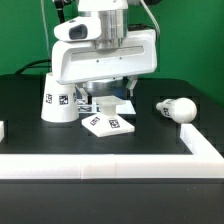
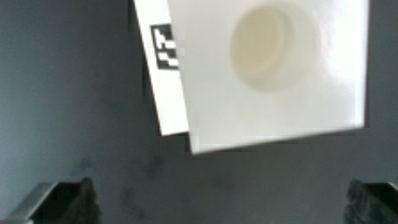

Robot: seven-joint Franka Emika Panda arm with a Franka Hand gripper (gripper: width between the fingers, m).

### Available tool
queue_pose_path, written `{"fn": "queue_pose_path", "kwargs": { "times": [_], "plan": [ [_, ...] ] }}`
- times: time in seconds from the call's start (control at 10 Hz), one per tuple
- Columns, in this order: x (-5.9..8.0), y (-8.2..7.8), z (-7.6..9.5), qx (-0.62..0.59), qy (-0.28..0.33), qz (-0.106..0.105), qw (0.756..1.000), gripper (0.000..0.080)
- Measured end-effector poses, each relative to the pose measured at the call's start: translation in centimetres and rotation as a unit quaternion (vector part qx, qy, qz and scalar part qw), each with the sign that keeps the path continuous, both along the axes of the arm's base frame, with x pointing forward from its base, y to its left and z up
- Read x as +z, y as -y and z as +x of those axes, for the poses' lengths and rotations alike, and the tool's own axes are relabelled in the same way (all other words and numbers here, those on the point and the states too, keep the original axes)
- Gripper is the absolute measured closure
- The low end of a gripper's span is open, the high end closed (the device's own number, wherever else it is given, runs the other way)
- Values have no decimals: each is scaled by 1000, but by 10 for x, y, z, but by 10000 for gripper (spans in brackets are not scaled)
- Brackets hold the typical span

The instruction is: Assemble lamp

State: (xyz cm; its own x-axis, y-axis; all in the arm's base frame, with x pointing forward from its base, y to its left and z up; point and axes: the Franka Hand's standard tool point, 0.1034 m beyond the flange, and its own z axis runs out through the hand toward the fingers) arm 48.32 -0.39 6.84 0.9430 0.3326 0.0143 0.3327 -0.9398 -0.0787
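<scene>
At the exterior view's left, the shade point(image 1: 57, 100) is set on the table point(image 1: 25, 140) wide end down, a tag facing the camera. It is presumably parked there because it is wanted last, clear of the working spot. Its inside is hidden, so whether anything is under it cannot be told.

In the middle, the base point(image 1: 108, 123) is laid flat on the table, tags up, directly below the gripper point(image 1: 108, 92). In the wrist view the base point(image 2: 285, 95) is seen with its round socket point(image 2: 267, 45) facing upward and empty; no bulb is seated in it. The gripper point(image 2: 217, 205) is held spread wide, its fingers point(image 2: 63, 200) at either side of the picture with nothing between them and nothing touched. It is judged that the arm is poised over the base for a grasp or a nudge into position.

At the exterior view's right, the bulb point(image 1: 177, 108) is laid on its side, apart from the base, and is not yet fitted. A low white wall point(image 1: 100, 165) is run along the near edge and up the right side, probably to brace parts against.
</scene>
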Motion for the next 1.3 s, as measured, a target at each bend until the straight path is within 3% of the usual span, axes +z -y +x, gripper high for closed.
{"fn": "queue_pose_path", "kwargs": {
  "times": [0.7, 1.3],
  "plan": [
    [-10, -5, -25, 68, -3, -1, 998, 100],
    [-27, 0, -27, 66, -1, -3, 998, 128]
  ]
}}
